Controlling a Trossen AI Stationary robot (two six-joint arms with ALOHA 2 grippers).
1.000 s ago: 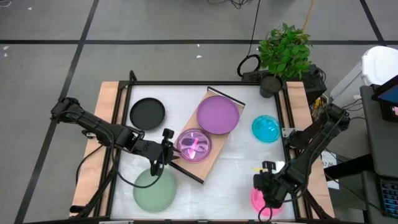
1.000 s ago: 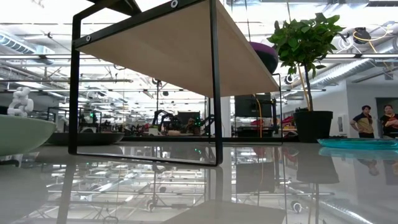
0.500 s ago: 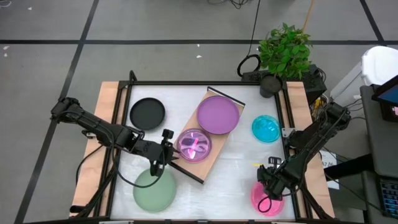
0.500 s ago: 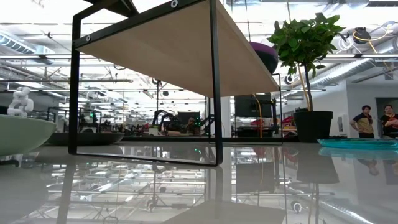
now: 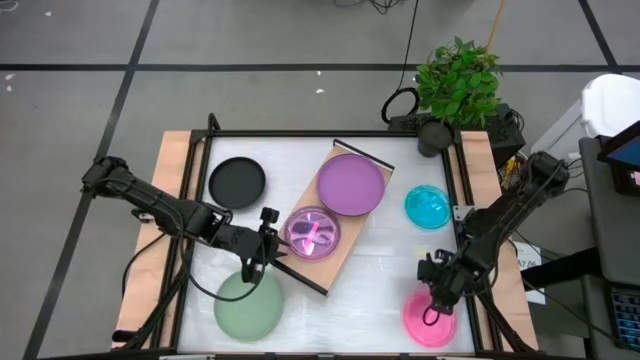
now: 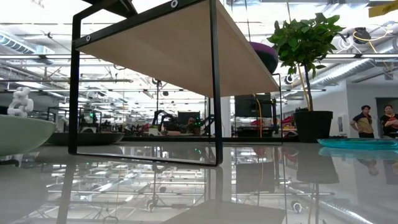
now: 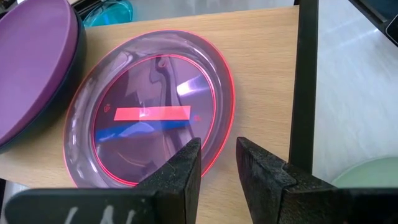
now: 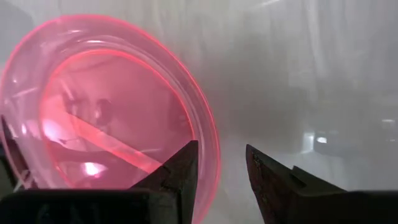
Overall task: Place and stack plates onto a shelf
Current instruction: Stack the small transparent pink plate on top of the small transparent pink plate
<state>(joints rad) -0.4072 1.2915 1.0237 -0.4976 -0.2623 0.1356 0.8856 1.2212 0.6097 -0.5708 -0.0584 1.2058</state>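
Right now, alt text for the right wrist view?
The right hand, fingers open, hovers at the rim of a translucent pink plate lying on the white table, one finger over the plate's edge and the other outside it. Nothing is gripped.

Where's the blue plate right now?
In the high view the small cyan plate lies flat on the table's right side, just right of the purple plate on the shelf, with the potted plant behind it.
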